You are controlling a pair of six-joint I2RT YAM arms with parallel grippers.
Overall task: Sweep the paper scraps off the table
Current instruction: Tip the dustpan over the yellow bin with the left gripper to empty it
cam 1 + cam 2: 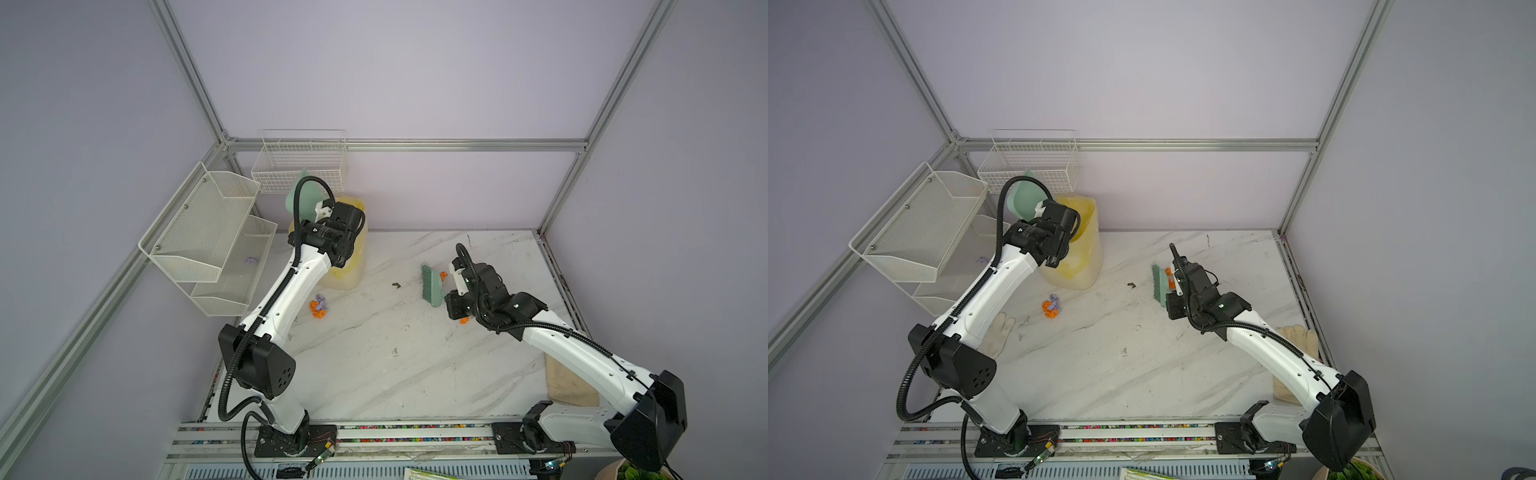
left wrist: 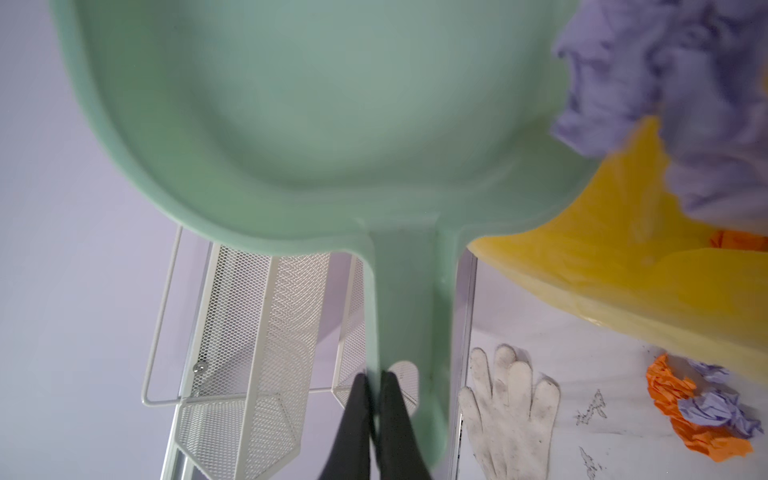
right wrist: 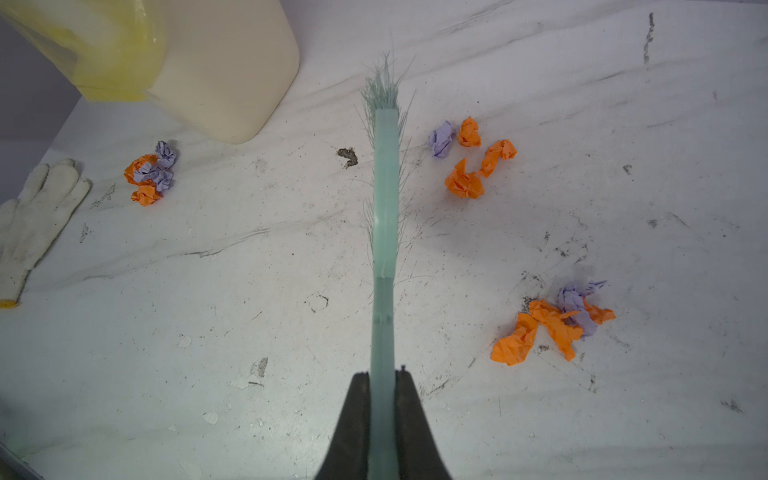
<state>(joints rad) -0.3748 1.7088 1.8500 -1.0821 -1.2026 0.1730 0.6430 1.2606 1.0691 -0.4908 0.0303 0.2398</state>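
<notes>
Marbled desk (image 3: pixel 249 270), paper scraps (image 3: pixel 149 174) near bin (image 3: pixel 224 75); left gripper (image 2: pixel 376 378) grasping dustpan (image 2: pixel 332 124), right gripper (image 3: pixel 382 378) grasping brush (image 3: pixel 384 187); tip steeply over bin.

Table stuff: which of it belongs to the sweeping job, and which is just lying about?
Job: paper scraps, green dustpan, green brush, yellow-lined bin, table.
Lying about: white glove, wire mesh shelves, dark speck.
</notes>
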